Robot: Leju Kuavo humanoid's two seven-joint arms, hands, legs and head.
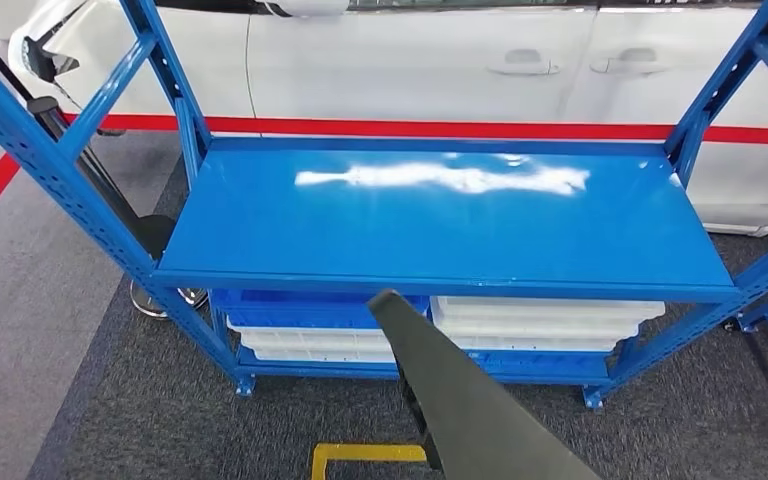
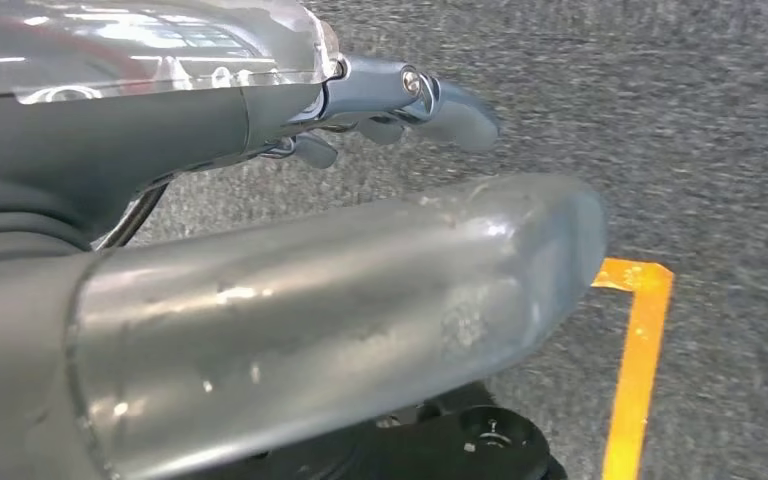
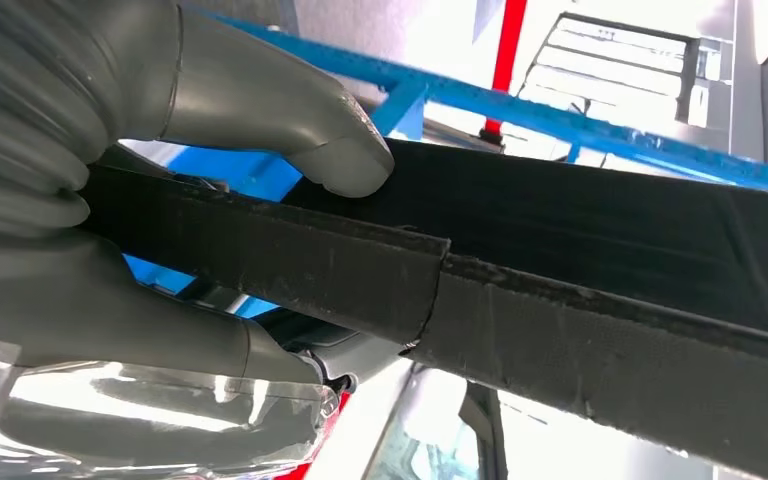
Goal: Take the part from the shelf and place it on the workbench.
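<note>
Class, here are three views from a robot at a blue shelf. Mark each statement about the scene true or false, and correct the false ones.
1. The right hand holds a long dark part. True.
2. The blue shelf's top board carries several boxes. False: it is bare; the white trays sit on a lower level.
3. A white car stands behind the shelf. True.
4. The tape on the floor near the left hand is green. False: it is orange-yellow.
5. The left hand grips the part. False: it holds nothing.
</note>
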